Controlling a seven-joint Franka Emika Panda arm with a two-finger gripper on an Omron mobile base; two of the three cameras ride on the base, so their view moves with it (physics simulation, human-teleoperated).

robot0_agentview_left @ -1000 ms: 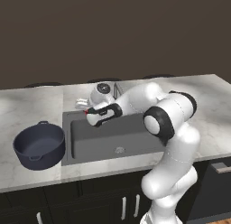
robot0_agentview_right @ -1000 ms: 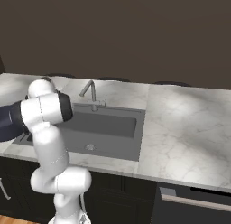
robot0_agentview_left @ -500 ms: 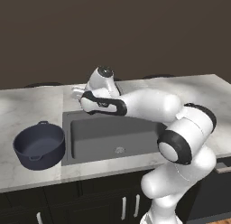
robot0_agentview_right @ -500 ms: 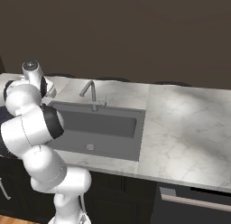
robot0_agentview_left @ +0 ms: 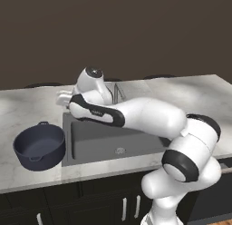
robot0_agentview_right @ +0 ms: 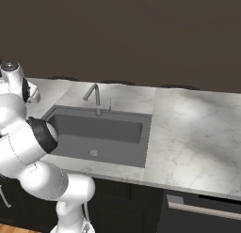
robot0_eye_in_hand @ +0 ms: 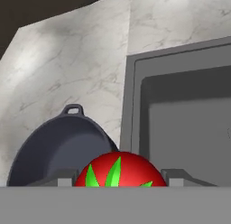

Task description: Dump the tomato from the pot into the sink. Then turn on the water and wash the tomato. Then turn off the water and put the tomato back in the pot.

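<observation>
Gripper (robot0_eye_in_hand: 119, 181) was clamped on the tomato (robot0_eye_in_hand: 119, 170): in the hand view the red fruit with green leaves sat right between the two finger tips (robot0_eye_in_hand: 65, 178), one tip on each side, pressed against it. So tomato was in the gripper, up in the air, not in the sink (robot0_agentview_left: 108, 142) and not in the pot (robot0_agentview_left: 40, 146).

In the hand view, the pot (robot0_eye_in_hand: 58, 151) lay below and behind the tomato on its left, the sink basin (robot0_eye_in_hand: 189, 123) on the right, with the sink's rim running between them. Pot looked empty, one loop handle (robot0_eye_in_hand: 73, 109) visible at its far edge.

In the left base view, the arm (robot0_agentview_left: 136, 115) reached across the sink toward its far left corner, hand end over the marble worktop (robot0_agentview_left: 27, 110) near the sink's rim. Pot stood on the worktop just beside the sink's left edge, upright.

In the right base view, the faucet (robot0_agentview_right: 94, 98) stood at the back rim of the sink (robot0_agentview_right: 101, 128), and the drain (robot0_agentview_right: 93, 152) showed in the basin floor. No water visible.
</observation>
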